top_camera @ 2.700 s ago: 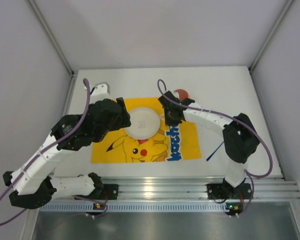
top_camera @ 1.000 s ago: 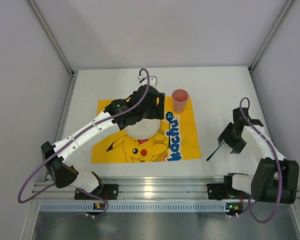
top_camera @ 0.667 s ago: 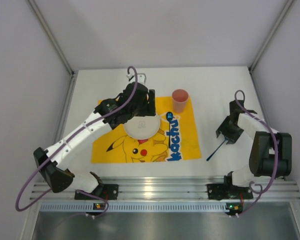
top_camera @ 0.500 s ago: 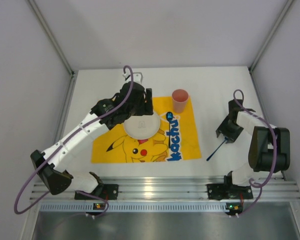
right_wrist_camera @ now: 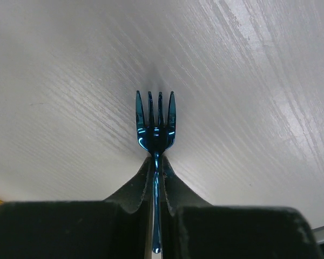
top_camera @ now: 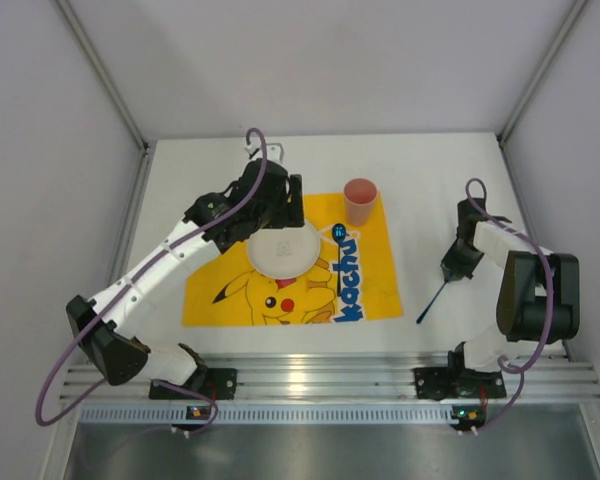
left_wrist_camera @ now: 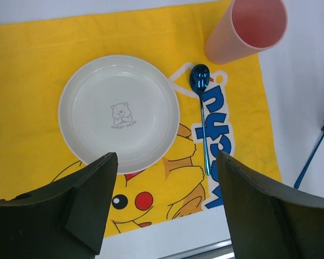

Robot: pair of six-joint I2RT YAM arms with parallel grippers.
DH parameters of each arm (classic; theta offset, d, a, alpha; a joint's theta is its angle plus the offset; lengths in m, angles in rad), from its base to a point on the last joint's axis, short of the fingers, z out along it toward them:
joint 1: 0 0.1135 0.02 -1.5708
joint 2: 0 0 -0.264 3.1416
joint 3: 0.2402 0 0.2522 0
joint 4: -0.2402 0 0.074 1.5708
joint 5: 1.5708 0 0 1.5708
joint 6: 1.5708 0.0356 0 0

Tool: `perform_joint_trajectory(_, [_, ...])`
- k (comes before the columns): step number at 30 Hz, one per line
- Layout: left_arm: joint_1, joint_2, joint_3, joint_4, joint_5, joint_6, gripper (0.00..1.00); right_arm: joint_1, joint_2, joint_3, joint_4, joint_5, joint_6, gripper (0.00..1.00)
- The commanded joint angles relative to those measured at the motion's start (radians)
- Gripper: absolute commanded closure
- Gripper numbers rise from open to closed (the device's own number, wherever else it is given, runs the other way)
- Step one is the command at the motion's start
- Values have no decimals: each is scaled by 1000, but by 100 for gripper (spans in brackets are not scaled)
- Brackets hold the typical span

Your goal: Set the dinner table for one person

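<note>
A white counter (top_camera: pixel 435 170) carries a yellow Pikachu mat (left_wrist_camera: pixel 32 65) near its middle. On the mat sit a white plate (left_wrist_camera: pixel 119 113), a blue spoon (left_wrist_camera: pixel 203 124) just right of the plate, and a pink cup (left_wrist_camera: pixel 248 32) at the mat's far right corner. The left gripper (left_wrist_camera: pixel 166 162) hovers above the mat, jaws spread and holding nothing. Right of the mat, on bare counter, the right gripper (right_wrist_camera: pixel 155 164) has its jaws pinching the neck of a blue fork (right_wrist_camera: pixel 155 121).
</note>
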Motion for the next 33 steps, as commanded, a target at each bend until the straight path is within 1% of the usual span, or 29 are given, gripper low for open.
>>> perform_joint_trajectory(1, [5, 35, 54, 33, 78, 37, 21, 4, 19, 55, 60, -13, -29, 100])
perform_joint_trajectory(2, [5, 51, 57, 47, 159, 49, 21, 6, -13, 81, 44, -13, -32, 100])
perform_joint_trajectory(3, [4, 62, 62, 82, 204, 75, 21, 10, -32, 113, 6, -20, -41, 100])
perform_joint_trajectory(5, [1, 111, 86, 104, 290, 92, 22, 27, -79, 227, -37, -31, -46, 100])
perform_joint_trajectory(6, [-9, 134, 102, 111, 368, 105, 22, 38, -89, 315, -78, -58, -47, 100])
perform_joint_trajectory(8, [-32, 211, 155, 119, 411, 118, 22, 47, -86, 414, -132, -94, -43, 100])
perform_joint_trajectory(9, [-62, 234, 175, 125, 433, 129, 22, 52, -83, 461, -187, -120, -34, 100])
perform_joint_trajectory(10, [-76, 257, 215, 147, 442, 129, 22, 61, -84, 536, -207, -129, -27, 100])
perform_joint_trajectory(12, [-96, 314, 247, 179, 485, 108, 22, 64, -104, 616, -255, -195, -2, 100])
perform_joint_trajectory(13, [-96, 338, 264, 228, 497, 94, 22, 66, -113, 634, -267, -206, 6, 100])
perform_joint_trajectory(17, [-99, 397, 306, 329, 566, 19, 22, 67, -181, 667, -304, -258, 35, 100])
perform_joint_trajectory(21, [-102, 469, 366, 383, 617, -16, 23, 70, -221, 668, -336, -293, 43, 100])
perform_joint_trajectory(24, [-105, 496, 375, 463, 677, -56, 24, 75, -256, 652, -350, -304, 48, 100])
perform_joint_trajectory(26, [-110, 510, 375, 528, 743, -99, 24, 75, -276, 640, -361, -315, 48, 100])
perform_joint_trajectory(29, [-119, 541, 376, 582, 828, -153, 24, 75, -299, 634, -367, -324, 51, 100])
perform_joint_trajectory(33, [-136, 562, 360, 663, 892, -188, 25, 75, -308, 646, -379, -324, 49, 100])
